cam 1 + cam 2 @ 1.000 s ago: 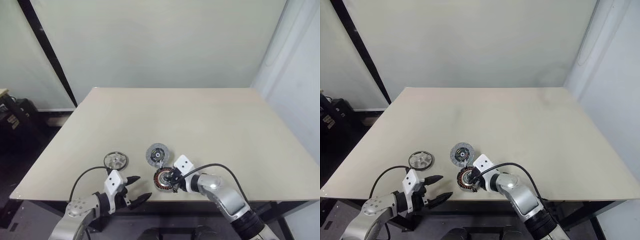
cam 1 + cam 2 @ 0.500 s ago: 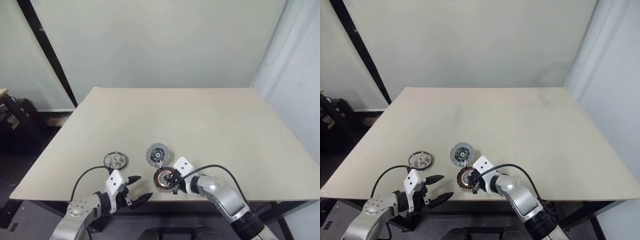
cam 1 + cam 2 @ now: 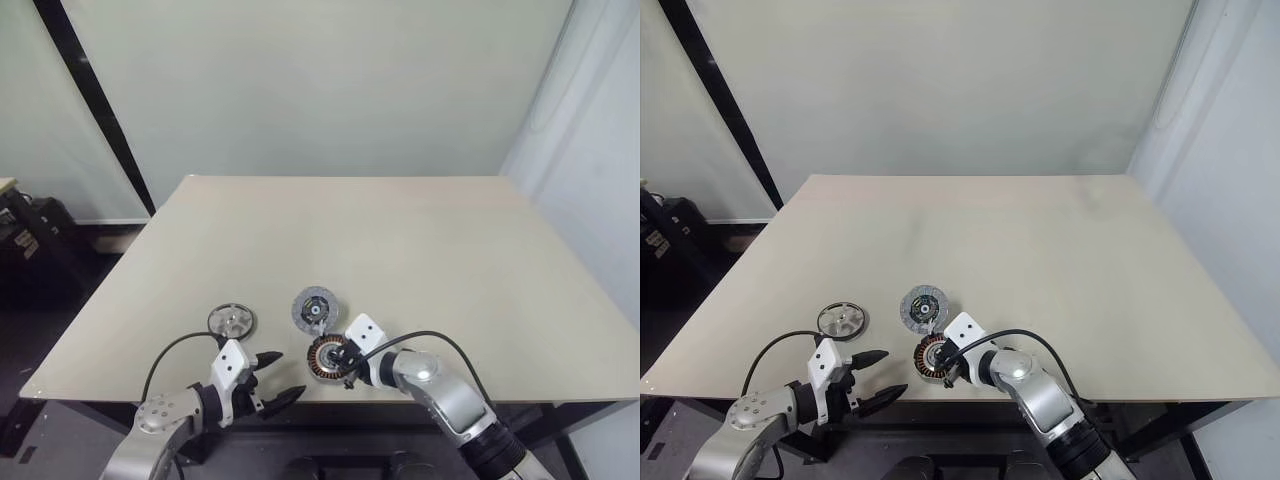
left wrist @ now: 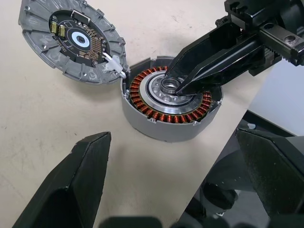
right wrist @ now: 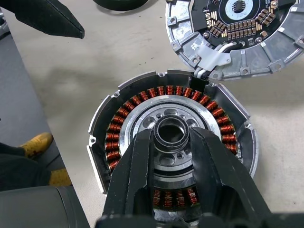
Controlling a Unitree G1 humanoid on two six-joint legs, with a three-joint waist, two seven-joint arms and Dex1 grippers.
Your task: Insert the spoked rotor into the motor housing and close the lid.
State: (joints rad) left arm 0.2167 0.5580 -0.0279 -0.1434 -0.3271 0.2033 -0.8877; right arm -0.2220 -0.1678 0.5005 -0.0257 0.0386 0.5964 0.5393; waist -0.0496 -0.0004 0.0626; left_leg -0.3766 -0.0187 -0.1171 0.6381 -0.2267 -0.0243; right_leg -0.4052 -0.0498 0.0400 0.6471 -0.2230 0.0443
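The motor housing, ringed with copper coils, sits close to the table's near edge. My right gripper is shut on the dark hub ring at the housing's centre, one finger on each side. The lid lies flat just behind the housing with its circuit face up, and a white wire link joins the two. The spoked rotor rests on the table to the left, apart from both. My left gripper hangs open at the near edge, left of the housing, holding nothing.
The tan table stretches far back and to the right. The housing stands almost on the table's near edge, with a drop to the floor beyond. A black pole leans off the table at the back left.
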